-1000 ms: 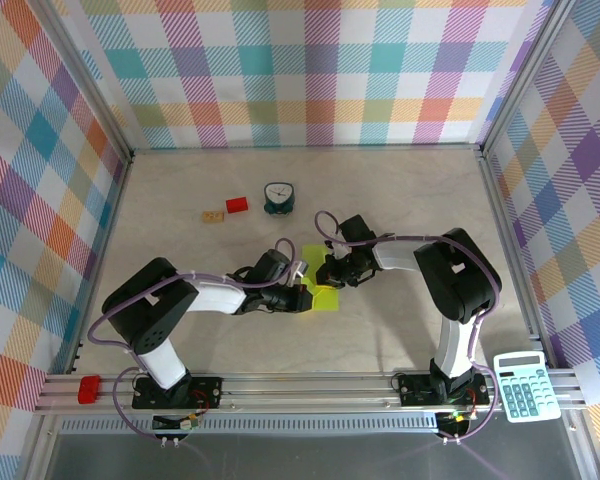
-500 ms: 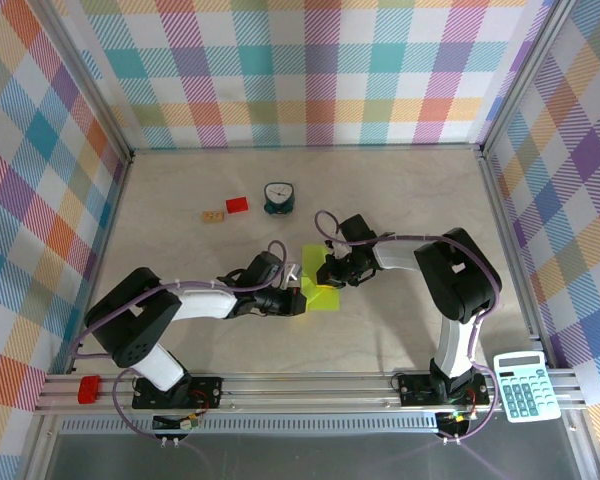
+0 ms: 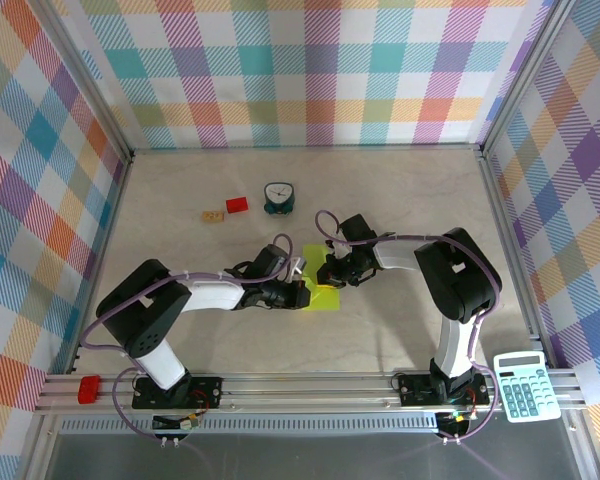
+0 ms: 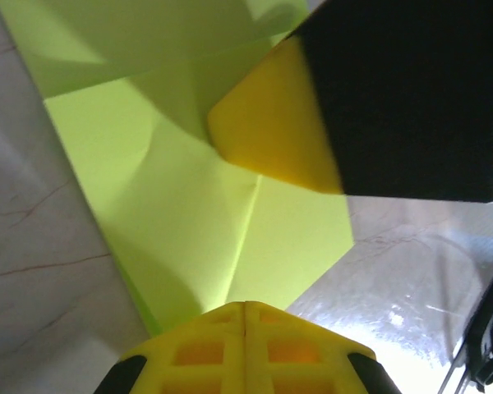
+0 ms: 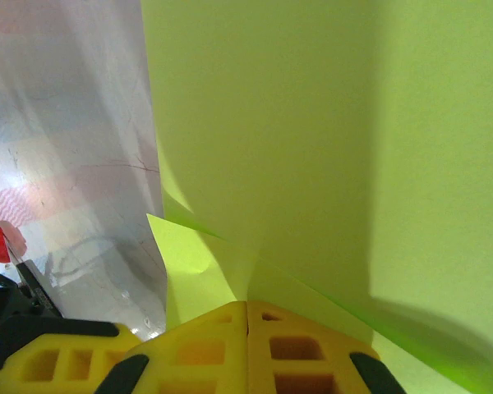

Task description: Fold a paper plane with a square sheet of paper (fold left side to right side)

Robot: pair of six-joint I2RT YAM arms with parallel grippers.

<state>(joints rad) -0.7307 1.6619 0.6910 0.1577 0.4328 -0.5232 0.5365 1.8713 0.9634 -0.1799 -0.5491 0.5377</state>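
Observation:
The square sheet of paper (image 3: 323, 298) lies mid-table, lime yellow-green and creased, with flaps folded over a centre crease (image 4: 245, 222). My left gripper (image 3: 299, 293) is shut, its tips (image 4: 245, 304) resting down on the sheet's near-left part. My right gripper (image 3: 329, 272) is shut too, its tips (image 5: 246, 304) pressing on the paper (image 5: 312, 148) from the right. In the left wrist view a yellow fingertip (image 4: 271, 127) of the right gripper sits on the fold. Neither gripper has paper between its fingers.
A small teal clock (image 3: 278, 197), a red block (image 3: 237, 205) and a tan block (image 3: 214, 215) stand behind the paper. A calculator (image 3: 521, 385) lies on the front rail at right, a red clamp (image 3: 88, 388) at left.
The left arm's elbow dropped and came back up while its shut gripper slid slightly right along the paper's left part. The right gripper stayed put.

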